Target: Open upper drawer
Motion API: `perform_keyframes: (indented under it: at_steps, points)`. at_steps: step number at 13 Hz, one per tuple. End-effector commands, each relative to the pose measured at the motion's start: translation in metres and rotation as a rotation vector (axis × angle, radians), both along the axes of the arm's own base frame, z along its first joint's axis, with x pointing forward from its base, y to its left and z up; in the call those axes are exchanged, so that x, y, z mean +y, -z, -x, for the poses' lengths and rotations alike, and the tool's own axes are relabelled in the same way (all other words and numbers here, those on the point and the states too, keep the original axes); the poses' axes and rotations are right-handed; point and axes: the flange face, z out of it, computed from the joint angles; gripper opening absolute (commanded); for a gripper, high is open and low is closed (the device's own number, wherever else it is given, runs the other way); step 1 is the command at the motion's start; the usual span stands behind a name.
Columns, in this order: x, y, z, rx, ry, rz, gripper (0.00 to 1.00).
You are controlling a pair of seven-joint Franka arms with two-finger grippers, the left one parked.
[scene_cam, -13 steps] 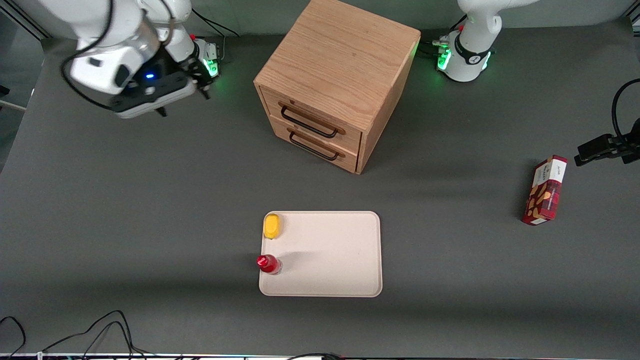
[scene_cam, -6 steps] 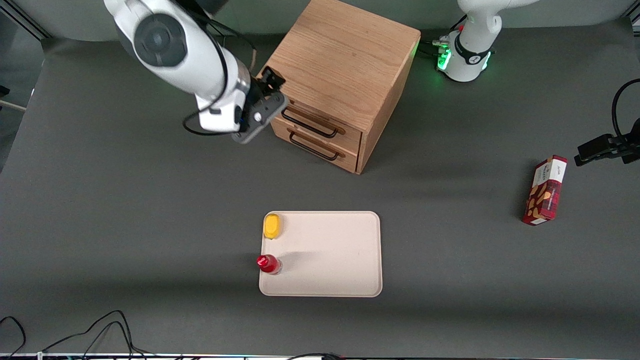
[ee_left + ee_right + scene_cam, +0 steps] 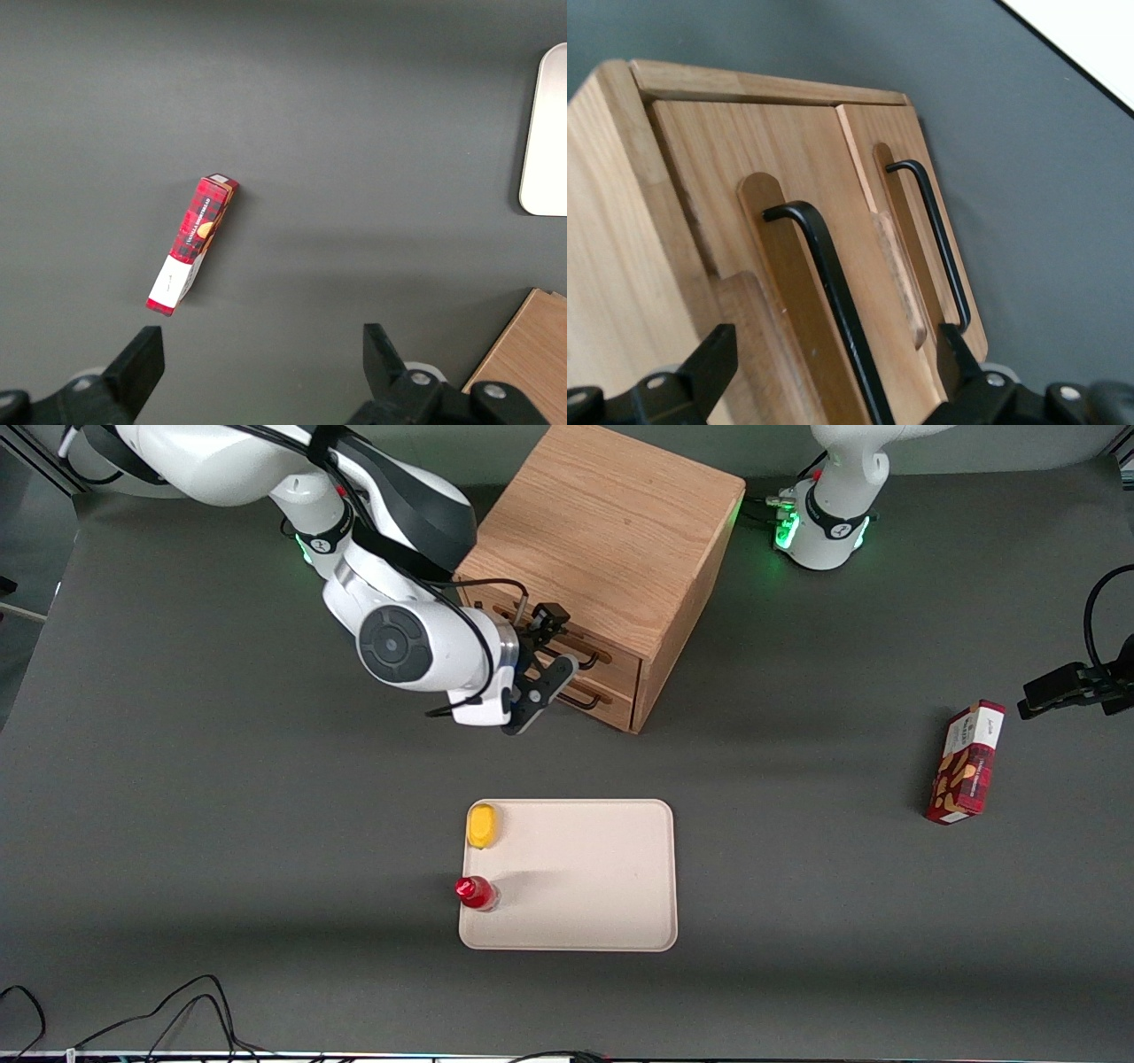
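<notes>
The wooden cabinet (image 3: 602,531) stands on the table with both drawers shut. The upper drawer (image 3: 623,657) is partly covered by my arm; in the right wrist view its front (image 3: 726,177) and black wire handle (image 3: 824,283) fill the middle. The lower drawer (image 3: 613,701) sits beneath it, with its own handle (image 3: 935,239). My right gripper (image 3: 556,662) is open in front of the drawers, close to them. In the right wrist view the gripper (image 3: 833,350) has the upper handle between its two fingers (image 3: 713,354), not touching it.
A cream tray (image 3: 594,886) lies nearer the front camera, with a yellow object (image 3: 482,825) and a red-capped bottle (image 3: 476,892) at its edge. A red box (image 3: 966,762) lies toward the parked arm's end; it also shows in the left wrist view (image 3: 190,245). Cables lie at the front edge (image 3: 177,1001).
My right arm has swung from the working arm's end of the table over to the cabinet and dropped the gripper in front of the drawer handles. The drawers have not moved.
</notes>
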Motion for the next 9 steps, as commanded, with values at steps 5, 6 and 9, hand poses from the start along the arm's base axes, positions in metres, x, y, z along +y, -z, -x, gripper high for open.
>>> perform_keyframes:
  at_steps: [5, 6, 9]
  points:
    - [-0.011, 0.018, 0.004, -0.056, -0.125, -0.041, 1.0]
    - [-0.013, 0.02, 0.002, -0.073, -0.148, -0.042, 1.0]
    - [-0.015, 0.028, 0.005, -0.091, -0.164, -0.02, 1.0]
